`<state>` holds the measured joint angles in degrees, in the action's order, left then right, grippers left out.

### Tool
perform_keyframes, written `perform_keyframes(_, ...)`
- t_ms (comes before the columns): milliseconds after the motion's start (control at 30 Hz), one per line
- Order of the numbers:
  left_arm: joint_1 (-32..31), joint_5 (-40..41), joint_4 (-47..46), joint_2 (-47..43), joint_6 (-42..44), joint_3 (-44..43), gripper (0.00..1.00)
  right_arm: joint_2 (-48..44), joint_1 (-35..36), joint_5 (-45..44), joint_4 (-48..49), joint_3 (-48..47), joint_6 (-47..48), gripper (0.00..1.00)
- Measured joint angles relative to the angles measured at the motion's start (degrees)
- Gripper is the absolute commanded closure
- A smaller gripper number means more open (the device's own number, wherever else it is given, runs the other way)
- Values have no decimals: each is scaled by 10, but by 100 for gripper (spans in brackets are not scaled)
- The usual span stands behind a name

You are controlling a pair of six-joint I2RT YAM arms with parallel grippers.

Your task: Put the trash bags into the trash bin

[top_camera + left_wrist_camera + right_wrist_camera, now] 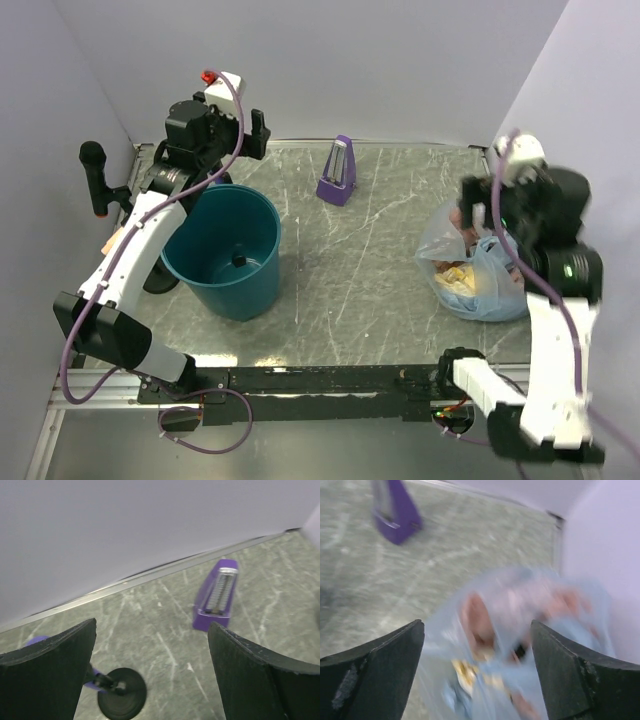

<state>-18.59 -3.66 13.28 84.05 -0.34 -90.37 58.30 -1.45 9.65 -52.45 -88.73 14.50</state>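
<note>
Pale-blue trash bag (494,290) lay bunched on the desk (370,290), right side, against a clear stuffed bag (443,240), well apart from the teal bin (238,292).
Right gripper (475,627) hovered over the pile, jaws wide, holding nothing; likely lined up to grab. Left gripper (150,627) was wide too, empty, raised behind the bin.

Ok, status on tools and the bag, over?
Left tool open, empty, by teal bin. Right tool open over pale-blue bag, no grip. Purple metronome at back, off the path.
</note>
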Motion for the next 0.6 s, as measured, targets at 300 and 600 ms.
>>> perform_keyframes(300,-4,-93,11,2,-36,0,3,-45,-76,-17,-116,40,10,35)
perform_keyframes(600,-5,-142,7,3,-66,9,2,52,-92,-54,-120,9,7,41)
